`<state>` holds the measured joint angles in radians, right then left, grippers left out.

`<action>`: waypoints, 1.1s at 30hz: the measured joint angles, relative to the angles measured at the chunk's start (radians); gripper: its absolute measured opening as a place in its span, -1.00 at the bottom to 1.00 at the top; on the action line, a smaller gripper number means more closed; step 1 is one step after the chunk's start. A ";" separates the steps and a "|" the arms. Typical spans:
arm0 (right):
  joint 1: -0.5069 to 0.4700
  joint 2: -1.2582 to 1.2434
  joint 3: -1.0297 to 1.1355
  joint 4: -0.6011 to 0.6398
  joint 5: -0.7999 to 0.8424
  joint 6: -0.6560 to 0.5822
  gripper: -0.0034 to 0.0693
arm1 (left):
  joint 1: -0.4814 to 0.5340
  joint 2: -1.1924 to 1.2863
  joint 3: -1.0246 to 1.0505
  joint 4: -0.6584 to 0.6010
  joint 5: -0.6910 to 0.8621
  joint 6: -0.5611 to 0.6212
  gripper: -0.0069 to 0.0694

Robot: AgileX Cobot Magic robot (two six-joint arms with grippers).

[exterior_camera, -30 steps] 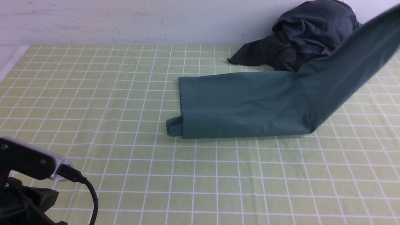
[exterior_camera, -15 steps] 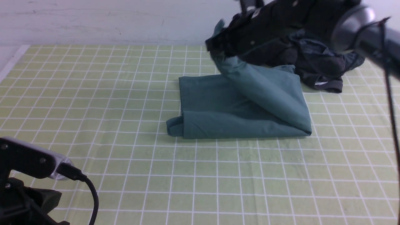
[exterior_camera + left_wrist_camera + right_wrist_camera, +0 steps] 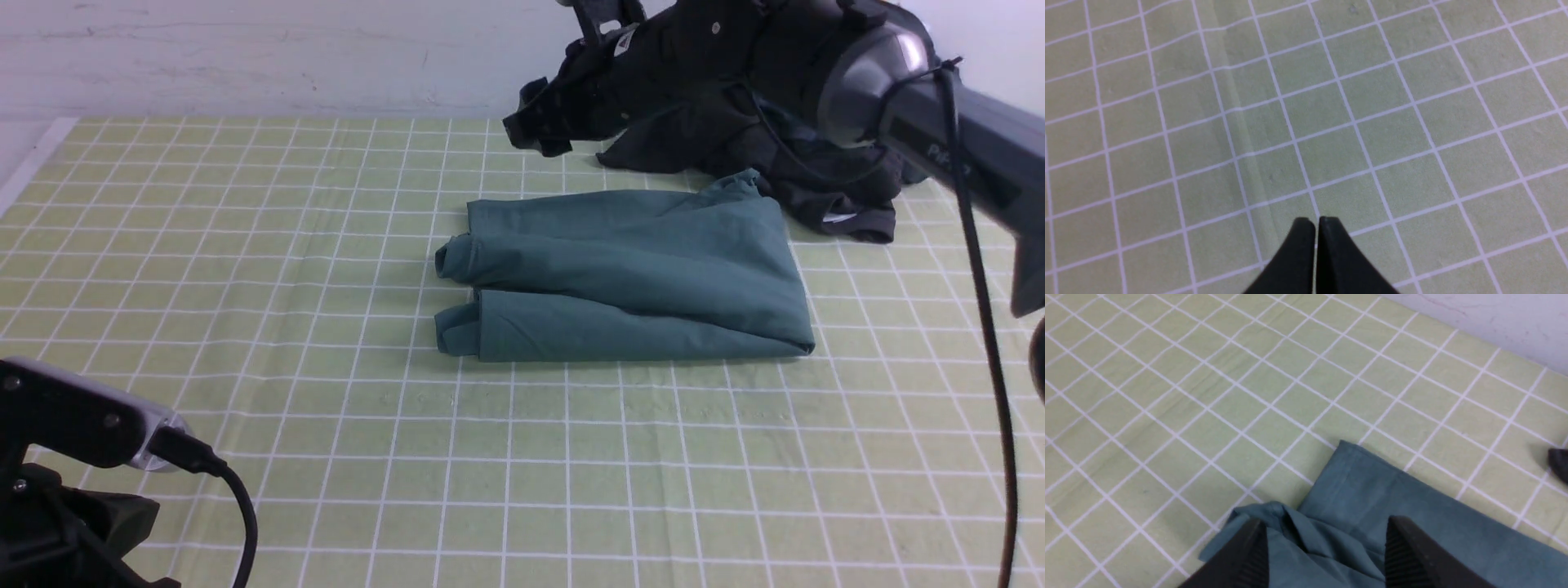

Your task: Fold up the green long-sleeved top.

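Green long-sleeved top point(image 3: 637, 269) beneath "PiPER"-marked arm point(image 3: 890, 98)

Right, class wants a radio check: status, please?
Right gripper open, above the top, not holding it; left gripper shut, away from cloth. Top part-folded, sleeves across. Dark clothes close behind; may snag.

Parted right gripper point(image 3: 1327, 539) above green long-sleeved top point(image 3: 1437, 522); checked surface point(image 3: 1216, 392) around the top; pale wall point(image 3: 1506, 326) beyond it.

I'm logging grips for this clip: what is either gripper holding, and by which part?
Nothing: the right gripper is open, the left gripper shut on nothing.
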<state>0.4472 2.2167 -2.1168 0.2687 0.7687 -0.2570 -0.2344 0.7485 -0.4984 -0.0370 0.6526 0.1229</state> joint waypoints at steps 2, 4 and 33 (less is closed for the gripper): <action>-0.008 0.032 -0.001 -0.017 0.020 0.020 -0.32 | 0.000 0.000 0.000 0.000 -0.007 0.000 -0.83; -0.009 0.053 -0.001 -0.004 0.021 0.033 -0.48 | 0.000 0.000 0.000 0.000 -0.012 0.000 -0.83; 0.018 -0.593 0.004 -0.274 0.322 -0.139 -0.94 | 0.000 -0.414 0.100 0.011 -0.158 0.053 -0.83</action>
<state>0.4652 1.6232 -2.1131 -0.0057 1.0903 -0.3959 -0.2344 0.3346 -0.3980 -0.0263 0.4945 0.1761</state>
